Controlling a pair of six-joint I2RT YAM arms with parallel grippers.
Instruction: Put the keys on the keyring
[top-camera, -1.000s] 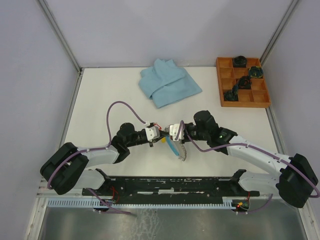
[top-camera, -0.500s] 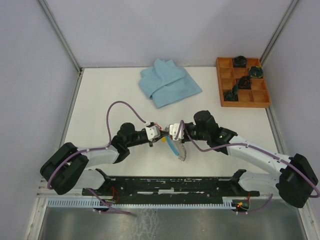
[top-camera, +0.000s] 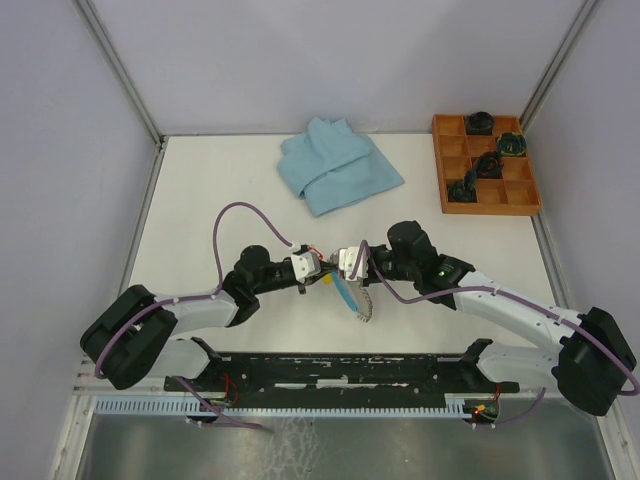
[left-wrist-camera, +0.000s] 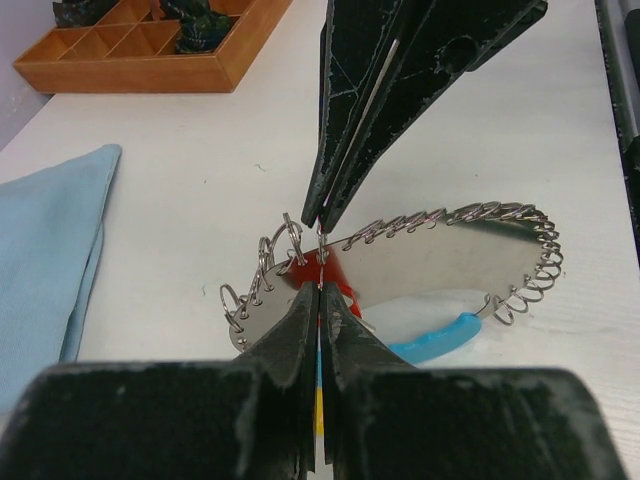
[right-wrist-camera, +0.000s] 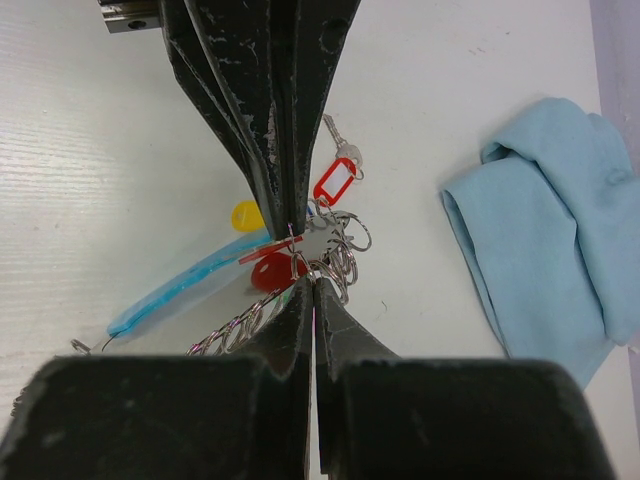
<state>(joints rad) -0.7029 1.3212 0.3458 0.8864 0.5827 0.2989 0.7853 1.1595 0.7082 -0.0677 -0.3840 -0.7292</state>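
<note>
The keyring (top-camera: 358, 302) is a grey loop of coiled rings with a light-blue segment (left-wrist-camera: 435, 340), and it sits tilted between the two arms. My right gripper (right-wrist-camera: 308, 280) is shut on one of its end rings (right-wrist-camera: 335, 250). From the other side my left gripper (left-wrist-camera: 320, 287) is shut on the small ring of a key with a red tag (left-wrist-camera: 305, 270). The two sets of fingertips almost touch, tip to tip. A second key with a red tag (right-wrist-camera: 335, 180) lies on the table just behind them, and a yellow tag just in front of them.
A folded light-blue cloth (top-camera: 338, 168) lies at the back centre. At the back right stands a wooden tray (top-camera: 487, 208) with dark things in some compartments. Grey walls close in the table on three sides.
</note>
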